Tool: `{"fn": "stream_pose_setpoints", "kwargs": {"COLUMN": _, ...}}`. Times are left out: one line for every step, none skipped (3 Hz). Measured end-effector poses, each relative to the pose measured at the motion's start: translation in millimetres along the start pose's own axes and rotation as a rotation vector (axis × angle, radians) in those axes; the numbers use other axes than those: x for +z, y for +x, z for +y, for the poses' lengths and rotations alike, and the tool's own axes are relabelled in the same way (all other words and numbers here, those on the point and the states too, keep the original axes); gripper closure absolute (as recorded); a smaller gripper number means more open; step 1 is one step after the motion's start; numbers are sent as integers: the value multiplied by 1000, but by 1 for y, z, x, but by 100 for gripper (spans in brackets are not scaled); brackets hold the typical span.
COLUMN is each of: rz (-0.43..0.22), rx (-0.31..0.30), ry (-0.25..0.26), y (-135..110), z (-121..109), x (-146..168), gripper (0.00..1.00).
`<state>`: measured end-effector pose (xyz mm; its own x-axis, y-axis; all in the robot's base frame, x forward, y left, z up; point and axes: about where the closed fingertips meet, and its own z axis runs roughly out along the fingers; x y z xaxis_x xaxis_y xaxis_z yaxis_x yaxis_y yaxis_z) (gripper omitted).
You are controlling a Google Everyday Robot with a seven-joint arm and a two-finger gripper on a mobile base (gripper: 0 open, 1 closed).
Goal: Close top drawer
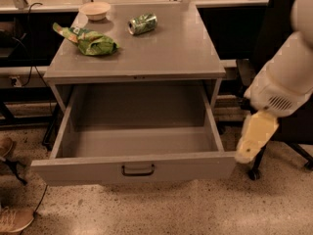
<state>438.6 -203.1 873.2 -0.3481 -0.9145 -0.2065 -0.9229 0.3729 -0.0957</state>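
Note:
The top drawer (132, 166) of the grey metal cabinet (137, 58) stands pulled far out, and its inside is empty. Its wide front panel faces me low in the view, with a small dark loop handle (138, 170) at the centre. My gripper (253, 140), cream-coloured on the end of the white arm (288, 77), hangs at the right. It is just outside the drawer's front right corner and points down towards the floor. It holds nothing that I can see. No other drawers show.
On the cabinet top lie a green chip bag (90, 40), a green can on its side (143, 24) and a small bowl (95, 10). A dark chair (274, 131) stands behind the arm at the right. Shoes (14, 219) and cables lie on the floor at the left.

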Motion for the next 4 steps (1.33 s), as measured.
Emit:
{"fn": "stream_pose_setpoints", "kwargs": {"rz": 45, "rx": 92, "ry": -57, "y": 4, "z": 20, "x": 60, "gripper": 0}}
{"fn": "stream_pose_setpoints", "kwargs": {"rz": 60, "rx": 125, "ry": -72, "y": 8, "z": 27, "x": 72, "gripper": 0}}
{"fn": "stream_pose_setpoints", "kwargs": {"rz": 60, "rx": 125, "ry": -72, "y": 8, "z": 27, "x": 72, "gripper": 0}}
{"fn": "stream_pose_setpoints", "kwargs": {"rz": 73, "rx": 173, "ry": -141, "y": 24, "z": 40, "x": 101, "gripper": 3}}
